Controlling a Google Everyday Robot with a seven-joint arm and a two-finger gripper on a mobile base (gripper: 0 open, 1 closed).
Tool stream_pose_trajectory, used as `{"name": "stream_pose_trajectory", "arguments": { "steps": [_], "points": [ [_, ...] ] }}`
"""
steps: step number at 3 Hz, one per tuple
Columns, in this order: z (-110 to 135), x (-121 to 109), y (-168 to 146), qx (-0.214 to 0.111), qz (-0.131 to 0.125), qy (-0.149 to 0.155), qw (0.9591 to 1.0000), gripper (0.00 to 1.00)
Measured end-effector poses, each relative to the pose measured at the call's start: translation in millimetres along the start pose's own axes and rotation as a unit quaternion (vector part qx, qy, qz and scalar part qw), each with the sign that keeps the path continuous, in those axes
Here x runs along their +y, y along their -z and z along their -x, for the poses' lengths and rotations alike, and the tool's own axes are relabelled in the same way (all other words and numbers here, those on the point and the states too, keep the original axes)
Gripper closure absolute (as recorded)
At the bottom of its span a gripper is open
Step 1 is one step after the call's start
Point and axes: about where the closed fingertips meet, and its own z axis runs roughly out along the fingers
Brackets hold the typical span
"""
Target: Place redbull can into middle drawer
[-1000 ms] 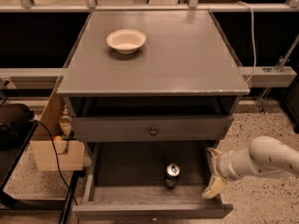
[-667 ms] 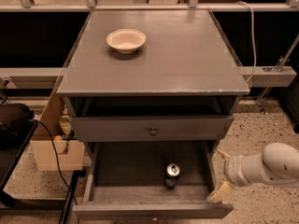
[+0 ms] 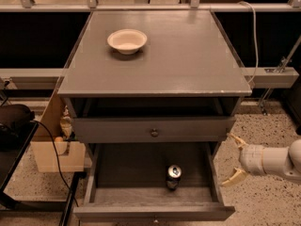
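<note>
The redbull can (image 3: pixel 173 176) stands upright on the floor of the open middle drawer (image 3: pixel 127 194), near its front and a little right of centre, its shiny top showing. My gripper (image 3: pixel 235 160) is outside the drawer, to the right of its right wall and level with the can. Its two cream fingers are spread apart and hold nothing.
A cream bowl (image 3: pixel 127 40) sits on the grey cabinet top (image 3: pixel 188 55). A closed drawer front with a round knob (image 3: pixel 154 132) is above the open drawer. A cardboard box (image 3: pixel 51 149) and cables stand at the left. Speckled floor lies to the right.
My gripper has drawn back to the right, from over the drawer's right wall to outside it. The can stands where it was.
</note>
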Motion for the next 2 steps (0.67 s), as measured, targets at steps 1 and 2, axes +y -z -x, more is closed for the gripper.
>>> {"name": "stream_pose_trajectory", "arguments": {
  "steps": [1,2],
  "points": [
    [-0.1,2.1,-1.4,0.001,0.002,-0.001,1.0000,0.00],
    [9.1,-7.7,4.8,0.004,0.004,0.017,0.9998,0.00]
  ]
}}
